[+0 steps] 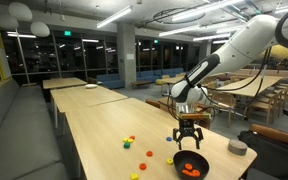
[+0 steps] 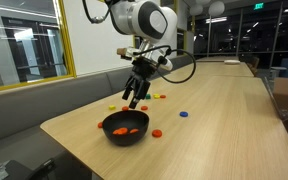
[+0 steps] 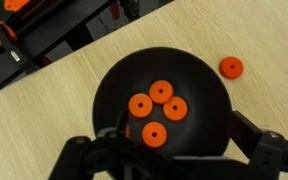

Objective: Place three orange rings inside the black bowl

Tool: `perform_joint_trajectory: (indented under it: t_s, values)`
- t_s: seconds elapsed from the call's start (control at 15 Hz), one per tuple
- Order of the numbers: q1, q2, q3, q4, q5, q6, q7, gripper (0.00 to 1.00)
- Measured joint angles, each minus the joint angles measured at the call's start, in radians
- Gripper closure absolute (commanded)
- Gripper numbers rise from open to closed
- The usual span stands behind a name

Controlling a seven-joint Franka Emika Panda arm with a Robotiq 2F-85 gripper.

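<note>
Spread wide and empty, the gripper (image 3: 174, 160) is held directly above the black bowl (image 3: 210, 98), a position judged to be chosen so that released pieces fall within the rim. Four orange rings (image 3: 161, 91) are counted clustered on the bowl's floor, so the required three are judged to be met. A spare orange ring (image 3: 231, 67) is left on the wooden table (image 3: 64, 95) at the bowl's two o'clock. In an exterior view, other coloured pieces (image 1: 149, 153) are scattered towards ten o'clock.
</note>
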Motion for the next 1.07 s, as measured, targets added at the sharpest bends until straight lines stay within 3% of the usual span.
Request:
perform_joint_trajectory:
  t_s: [0.27,0.6,0.8,1.07]
  values:
    - [-0.005,-0.055,-0.008,-0.009,-0.047,0.099,0.007,0.0]
    - [-0.024,-0.232,-0.014,-0.08,-0.115,0.212,0.017,0.0]
    - [-0.049,-0.348,-0.014,-0.118,-0.166,0.194,0.027,0.0]
    - [-0.072,-0.489,-0.014,-0.127,-0.224,0.01,-0.008,0.0]
